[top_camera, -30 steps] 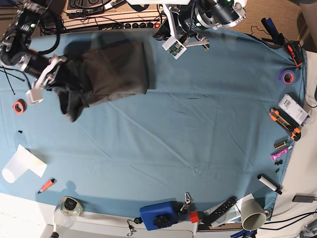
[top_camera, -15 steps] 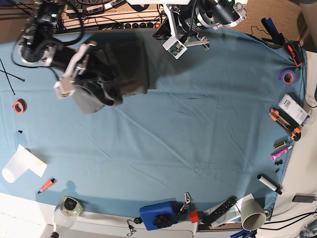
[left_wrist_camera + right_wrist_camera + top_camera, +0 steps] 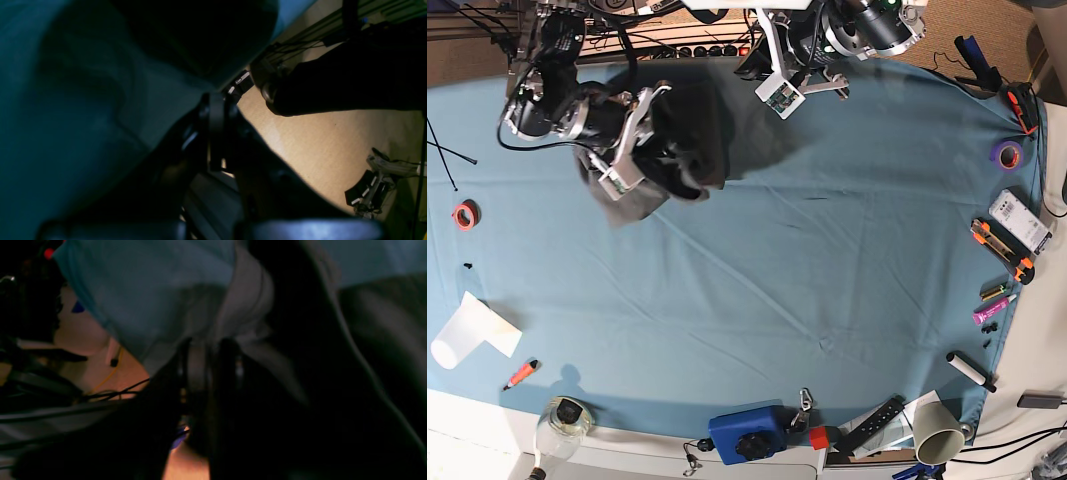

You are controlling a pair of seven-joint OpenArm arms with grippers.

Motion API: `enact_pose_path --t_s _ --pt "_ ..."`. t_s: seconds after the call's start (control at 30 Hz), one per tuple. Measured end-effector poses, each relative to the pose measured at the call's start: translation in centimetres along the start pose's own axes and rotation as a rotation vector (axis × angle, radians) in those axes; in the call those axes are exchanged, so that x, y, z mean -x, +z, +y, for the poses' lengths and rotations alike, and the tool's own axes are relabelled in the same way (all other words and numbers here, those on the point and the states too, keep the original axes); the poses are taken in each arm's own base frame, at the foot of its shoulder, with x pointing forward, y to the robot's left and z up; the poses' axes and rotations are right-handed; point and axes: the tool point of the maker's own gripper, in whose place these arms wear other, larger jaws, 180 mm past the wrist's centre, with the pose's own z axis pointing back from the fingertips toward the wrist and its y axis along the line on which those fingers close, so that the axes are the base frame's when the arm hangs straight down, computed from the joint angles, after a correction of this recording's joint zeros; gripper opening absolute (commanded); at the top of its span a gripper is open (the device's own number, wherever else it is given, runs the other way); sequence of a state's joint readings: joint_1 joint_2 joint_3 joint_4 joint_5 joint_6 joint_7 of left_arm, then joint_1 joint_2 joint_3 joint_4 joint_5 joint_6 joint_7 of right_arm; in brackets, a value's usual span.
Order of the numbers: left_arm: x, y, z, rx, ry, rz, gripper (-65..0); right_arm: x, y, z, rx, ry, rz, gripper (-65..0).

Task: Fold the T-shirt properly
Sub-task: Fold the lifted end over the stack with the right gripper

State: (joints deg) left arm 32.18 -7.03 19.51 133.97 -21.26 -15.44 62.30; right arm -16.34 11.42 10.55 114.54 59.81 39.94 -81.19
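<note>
The dark grey T-shirt lies bunched at the back left of the blue table cloth, with a fold hanging down toward the front. My right gripper is over the shirt's left part. In the right wrist view its fingers stand close together, and a ridge of grey shirt cloth is bunched at their tips. The picture is blurred, so I cannot make out a grip. My left gripper hovers shut and empty at the table's back edge, right of the shirt. Its fingertips are pressed together.
A red tape roll, white paper and an orange marker lie at the left. A glass jar, blue box and paper cup line the front edge. Purple tape and hand tools sit at the right.
My right arm has swung from the table's left edge toward the right, carrying the shirt's left part over onto its body. The left arm has stayed still.
</note>
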Motion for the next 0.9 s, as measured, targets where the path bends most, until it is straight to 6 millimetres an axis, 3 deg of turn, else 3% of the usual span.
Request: enact_pose_path --t_s 0.17,0.4,0.57,0.73,0.9 --pt "0.0 0.0 0.0 0.001 0.000 0.000 -65.0 0.9 -0.9 0.3 0.006 0.026 0.060 -49.1" --pt "0.1 0.0 -0.1 0.000 0.013 -0.004 -65.0 -4.2 -0.7 2.4 -0.133 0.052 -0.131 -49.1" --pt "0.3 0.1 -0.2 -0.001 0.028 -0.001 -65.0 -6.0 -0.8 2.2 -0.120 0.044 -0.193 -49.2" --pt "0.3 0.1 -0.3 -0.002 0.033 -0.009 -65.0 -8.3 1.6 -0.9 -0.006 -0.002 -0.323 -49.3" --pt "0.3 0.1 -0.3 -0.004 0.036 -0.015 -65.0 -7.6 6.4 -6.0 0.214 -0.074 -0.396 -49.3"
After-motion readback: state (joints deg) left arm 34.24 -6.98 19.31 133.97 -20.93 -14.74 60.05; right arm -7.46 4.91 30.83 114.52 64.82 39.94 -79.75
